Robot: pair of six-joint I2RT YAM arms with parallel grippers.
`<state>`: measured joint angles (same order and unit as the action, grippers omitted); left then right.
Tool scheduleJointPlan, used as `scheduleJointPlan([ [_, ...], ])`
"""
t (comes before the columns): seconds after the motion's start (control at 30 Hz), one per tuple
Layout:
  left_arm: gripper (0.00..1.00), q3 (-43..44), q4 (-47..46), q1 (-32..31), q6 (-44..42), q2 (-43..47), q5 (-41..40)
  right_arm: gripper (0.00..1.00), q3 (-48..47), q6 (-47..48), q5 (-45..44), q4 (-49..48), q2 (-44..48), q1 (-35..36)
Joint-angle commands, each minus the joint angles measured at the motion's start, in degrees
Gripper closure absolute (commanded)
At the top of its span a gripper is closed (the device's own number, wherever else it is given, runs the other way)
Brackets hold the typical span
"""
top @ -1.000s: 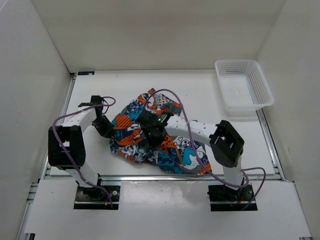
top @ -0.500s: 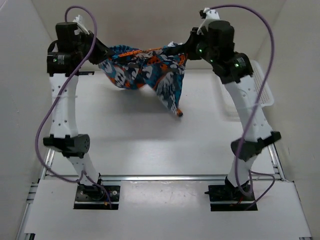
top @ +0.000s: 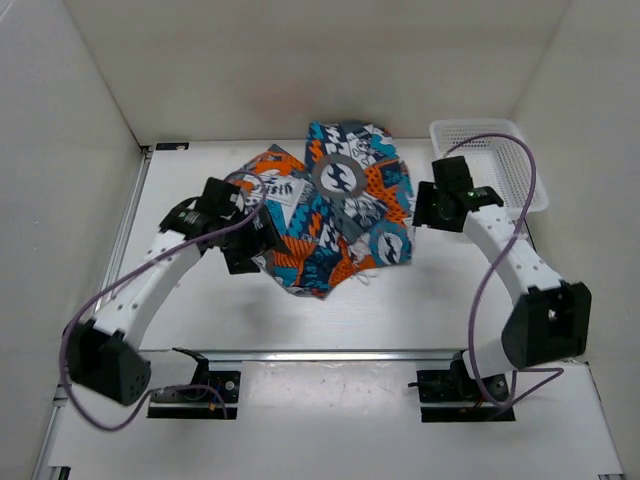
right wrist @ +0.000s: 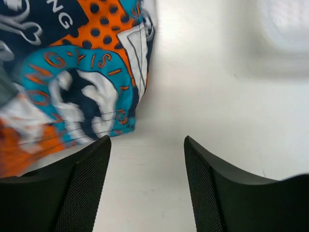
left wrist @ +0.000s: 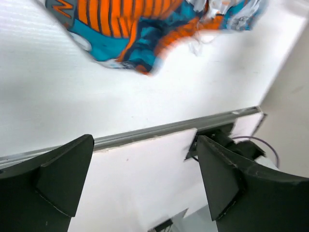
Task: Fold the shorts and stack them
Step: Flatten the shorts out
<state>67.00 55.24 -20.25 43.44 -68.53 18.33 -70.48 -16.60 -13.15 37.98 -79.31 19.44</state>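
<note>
The shorts (top: 335, 205), a patchwork of orange, teal, navy and white with wave logos, lie spread on the middle of the table. My left gripper (top: 250, 245) sits at their left edge, open. In the left wrist view the shorts (left wrist: 140, 29) lie beyond the open left gripper (left wrist: 145, 145), with only bare table between the fingers. My right gripper (top: 422, 208) is at the right edge of the shorts, also open. In the right wrist view the shorts (right wrist: 72, 72) lie up and to the left of the empty right gripper (right wrist: 146, 142).
A white mesh basket (top: 490, 170) stands at the back right, just behind the right arm, and shows blurred in the right wrist view (right wrist: 285, 29). The metal rail (left wrist: 169, 128) marks the table's near edge. White walls close in the sides and back.
The shorts went from a crumpled heap at the front, to being held stretched in the air between both arms, to lying spread on the table. Both grippers have opened and let go.
</note>
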Motion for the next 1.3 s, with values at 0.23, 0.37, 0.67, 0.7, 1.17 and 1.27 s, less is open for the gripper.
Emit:
scheduleJointPlan([
  [0.23, 0.23, 19.5, 7.9, 4.4, -6.2, -12.9, -18.8, 0.31, 5.3, -11.9, 8.8, 1.5, 5.6, 3.4],
  [0.37, 0.31, 17.3, 5.2, 10.9, -7.5, -16.7, -17.5, 0.31, 12.3, -17.8, 13.0, -3.1, 7.6, 15.9],
  [0.67, 0.22, 21.4, 1.3, 13.9, -7.5, -34.9, -12.4, 0.31, -4.3, -13.4, -1.8, 0.1, -19.9, 39.7],
  [0.7, 0.20, 21.4, 1.3, 13.9, -7.5, -35.7, -12.4, 0.31, -6.0, -12.8, -2.6, 0.6, -22.1, 40.2],
  [1.17, 0.20, 18.7, 0.2, 13.9, -8.5, -34.0, -12.2, 1.00, -3.3, -15.6, -8.3, -0.6, -31.6, 38.0],
  [1.27, 0.20, 17.3, 0.2, 13.9, -9.1, -33.4, -12.2, 1.00, 6.0, -18.8, -8.9, -0.6, -23.6, 38.0],
])
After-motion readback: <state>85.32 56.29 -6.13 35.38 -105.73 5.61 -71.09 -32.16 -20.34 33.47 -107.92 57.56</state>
